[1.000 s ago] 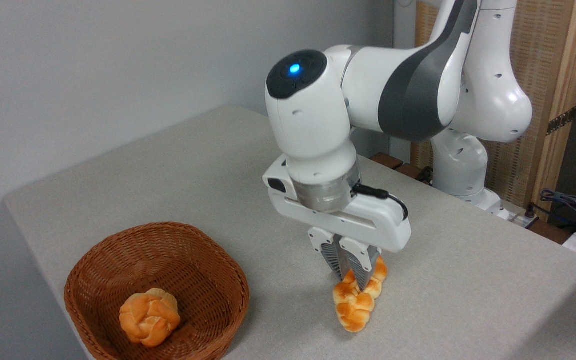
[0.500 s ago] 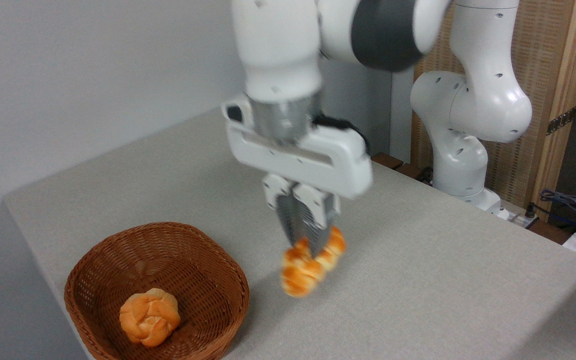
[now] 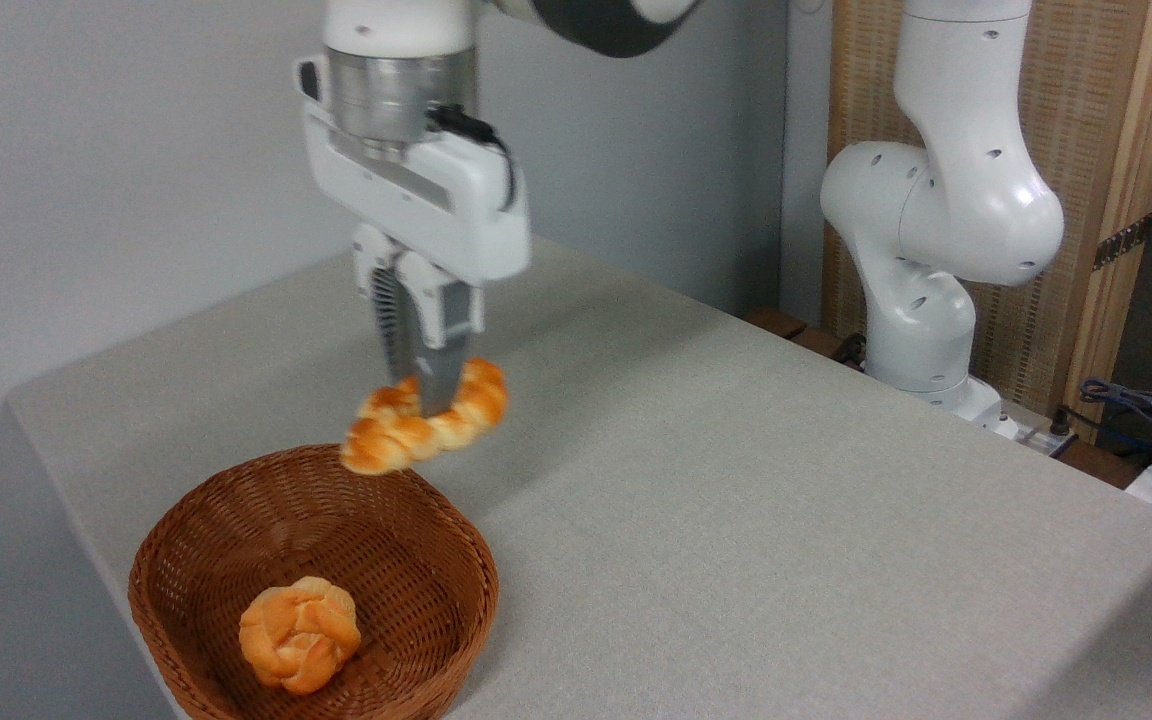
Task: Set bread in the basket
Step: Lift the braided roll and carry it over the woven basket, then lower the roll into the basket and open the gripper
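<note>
A pale wall (image 3: 116, 150) is standing at the far left behind the grey table (image 3: 736, 520), whose left corner is sitting just beyond the woven wicker basket (image 3: 176, 530). The basket is resting on the table near its front-left edge, and a small round knotted bun (image 3: 299, 634) is lying inside it toward the front, touching the woven floor and occupying only the near part, so the back half of the basket is showing bare weave. Above the basket's far rim the braided bread (image 3: 424, 418) is hanging in the air, clear of both rim and table, with the bun well apart below it. The gripper (image 3: 423, 395) is pointing straight down with its fingers (image 3: 441, 340) clenched on the loaf at about its middle, one finger in front hiding a short stretch of the crust. The loaf's long axis is running roughly level but tilted, its left end dipping toward the basket's rim and its right end rising toward the table's middle; the glossy orange top is facing the camera. Further right, the white robot base (image 3: 921, 300) is standing at the table's back edge before a wooden slatted panel (image 3: 1106, 150), with cables (image 3: 1136, 410) lying at the far right.
</note>
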`<action>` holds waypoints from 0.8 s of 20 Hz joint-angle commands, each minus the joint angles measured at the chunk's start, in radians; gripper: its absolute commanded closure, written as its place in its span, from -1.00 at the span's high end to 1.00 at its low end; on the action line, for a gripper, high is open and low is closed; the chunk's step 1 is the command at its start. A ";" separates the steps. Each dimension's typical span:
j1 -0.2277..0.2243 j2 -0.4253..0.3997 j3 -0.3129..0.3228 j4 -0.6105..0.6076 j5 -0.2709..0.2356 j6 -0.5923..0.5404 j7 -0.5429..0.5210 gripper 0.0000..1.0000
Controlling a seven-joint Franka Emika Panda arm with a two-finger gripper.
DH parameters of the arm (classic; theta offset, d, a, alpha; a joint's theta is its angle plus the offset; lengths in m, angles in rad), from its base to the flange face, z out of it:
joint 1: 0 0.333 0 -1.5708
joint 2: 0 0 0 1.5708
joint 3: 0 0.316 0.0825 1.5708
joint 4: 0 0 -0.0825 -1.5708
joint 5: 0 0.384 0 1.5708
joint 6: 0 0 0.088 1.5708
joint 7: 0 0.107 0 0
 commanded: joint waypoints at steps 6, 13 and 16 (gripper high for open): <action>0.004 0.200 -0.121 0.161 -0.006 0.118 -0.001 0.42; 0.002 0.240 -0.123 0.161 -0.006 0.198 0.000 0.93; 0.004 0.244 -0.123 0.161 -0.005 0.213 0.008 1.00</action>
